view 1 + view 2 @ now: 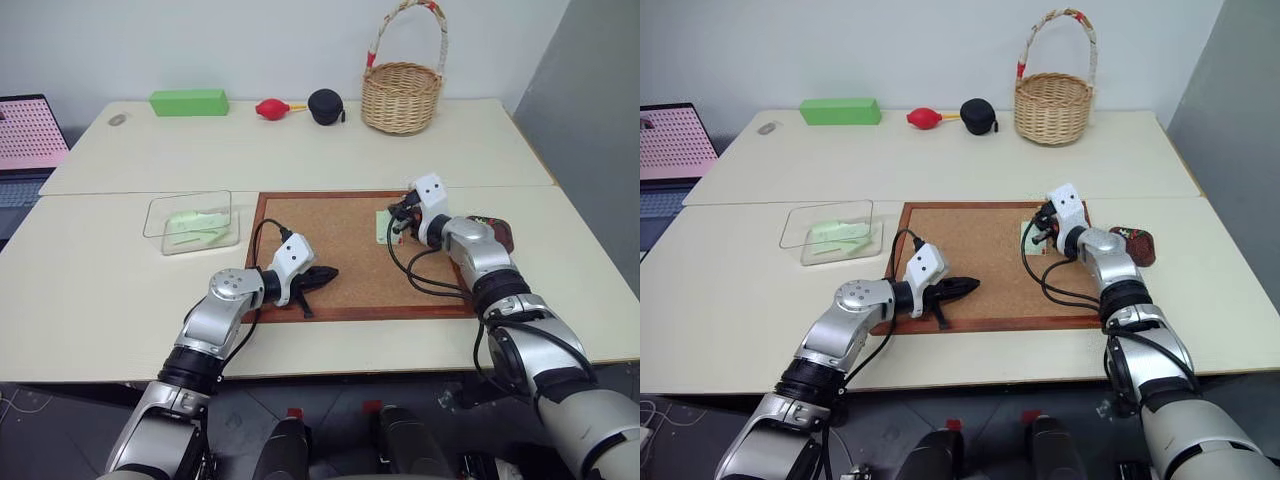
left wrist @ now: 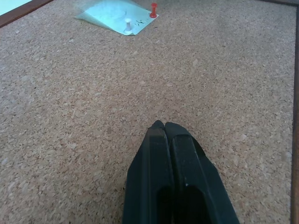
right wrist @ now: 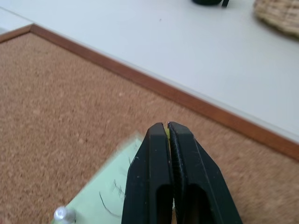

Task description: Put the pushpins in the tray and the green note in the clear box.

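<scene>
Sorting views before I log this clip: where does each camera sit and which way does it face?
Left eye: head, looking down over table; both arms, corkboard, clear box.
Right eye: same scene, slightly shifted.
Left wrist: along shut left hand across cork to the green note, red pushpin.
Right wrist: along right hand, shut on yellow pushpin, above note; wicker basket beyond.
Shared: both wrist views show the note.
</scene>
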Controlling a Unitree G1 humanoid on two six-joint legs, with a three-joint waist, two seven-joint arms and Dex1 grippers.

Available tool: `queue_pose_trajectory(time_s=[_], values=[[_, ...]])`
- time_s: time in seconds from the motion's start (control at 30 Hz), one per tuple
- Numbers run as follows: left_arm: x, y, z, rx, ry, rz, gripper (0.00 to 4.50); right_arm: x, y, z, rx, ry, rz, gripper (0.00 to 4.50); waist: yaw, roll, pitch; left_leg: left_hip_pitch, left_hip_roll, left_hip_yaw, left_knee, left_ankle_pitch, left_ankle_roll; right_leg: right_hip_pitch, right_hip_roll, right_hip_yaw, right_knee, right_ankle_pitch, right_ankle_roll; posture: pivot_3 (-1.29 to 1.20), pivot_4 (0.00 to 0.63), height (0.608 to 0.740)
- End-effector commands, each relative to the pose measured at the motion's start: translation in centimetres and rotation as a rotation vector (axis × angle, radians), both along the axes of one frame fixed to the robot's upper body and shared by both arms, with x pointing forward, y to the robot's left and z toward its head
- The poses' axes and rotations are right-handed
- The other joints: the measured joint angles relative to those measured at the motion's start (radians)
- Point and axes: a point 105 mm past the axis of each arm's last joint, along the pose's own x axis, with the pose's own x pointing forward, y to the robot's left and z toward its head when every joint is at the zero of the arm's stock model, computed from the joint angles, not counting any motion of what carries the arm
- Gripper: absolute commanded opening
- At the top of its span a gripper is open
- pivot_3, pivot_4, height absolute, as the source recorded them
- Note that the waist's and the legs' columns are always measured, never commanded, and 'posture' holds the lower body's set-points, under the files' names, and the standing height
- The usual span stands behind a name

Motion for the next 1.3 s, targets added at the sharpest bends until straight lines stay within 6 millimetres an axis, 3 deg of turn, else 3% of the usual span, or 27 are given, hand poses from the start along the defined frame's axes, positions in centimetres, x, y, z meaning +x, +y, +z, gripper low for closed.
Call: queue_pose_trajectory(time_s=[0.03, 0.23, 0.37, 0.6, 0.87, 0.9, 1.13, 1.3], values=[[-0.9, 0.8, -3.3, 0.100, 0.101, 0.010, 0.00, -0.1, -1.0, 2.0, 0.022, -0.068, -0.025, 0.03, 0.000, 0.000, 0.000, 0.000, 0.000, 0.000, 0.000, 0.000, 0.000, 0.000, 0.000, 0.000, 0.000, 0.000, 0.000, 0.00, 0.150, 0.740], [-1.0, 0.8, -3.4, 0.104, 0.101, 0.007, 0.00, -0.6, -2.9, 3.3, 0.025, -0.102, -0.069, 0.03, 0.000, 0.001, -0.001, 0.001, 0.000, 0.000, 0.000, 0.000, 0.000, 0.001, 0.000, 0.000, 0.000, 0.000, 0.000, 0.00, 0.150, 0.740], [-1.0, 0.8, -3.3, 0.102, 0.095, 0.006, 0.00, -1.5, -7.8, 3.7, -0.051, -0.133, -0.197, 0.03, 0.004, 0.001, -0.001, 0.001, 0.000, 0.000, 0.000, 0.000, 0.000, 0.001, 0.000, 0.000, 0.000, 0.000, 0.000, 0.00, 0.150, 0.740], [-0.8, 0.9, -3.2, 0.110, 0.082, 0.001, 0.00, -3.2, -14.3, 1.9, -0.258, -0.107, -0.391, 0.03, 0.004, 0.003, -0.002, 0.001, 0.000, 0.002, -0.001, 0.000, 0.001, 0.001, 0.000, 0.001, -0.002, 0.000, 0.000, 0.00, 0.150, 0.740], [-0.6, 0.7, -3.3, 0.120, 0.073, -0.016, 0.00, -3.7, -16.4, 0.4, -0.375, -0.062, -0.431, 0.03, 0.002, 0.004, -0.003, 0.002, 0.000, 0.004, 0.000, 0.000, 0.001, 0.001, 0.000, 0.003, -0.001, 0.000, 0.000, 0.00, 0.150, 0.740], [-0.6, 0.7, -3.3, 0.120, 0.072, -0.017, 0.00, -3.7, -16.4, 0.2, -0.375, -0.051, -0.430, 0.36, 0.002, 0.004, -0.003, 0.002, 0.000, 0.004, 0.000, 0.000, 0.001, 0.001, 0.000, 0.003, -0.002, 0.000, 0.000, 0.00, 0.150, 0.740], [-0.6, 0.9, -3.4, 0.127, 0.069, -0.017, 0.00, -3.6, -16.4, -0.6, -0.382, -0.008, -0.417, 1.55, 0.002, 0.005, -0.003, 0.002, 0.000, 0.004, 0.000, 0.000, 0.001, 0.001, 0.000, 0.003, -0.002, 0.000, 0.000, 0.00, 0.150, 0.740], [-0.6, 1.0, -3.5, 0.132, 0.067, -0.015, 0.00, -3.5, -16.5, 0.4, -0.363, -0.035, -0.424, 2.65, 0.002, 0.005, -0.003, 0.002, 0.000, 0.004, 0.000, 0.000, 0.001, 0.001, 0.000, 0.003, -0.002, 0.000, 0.000, 0.00, 0.150, 0.740]])
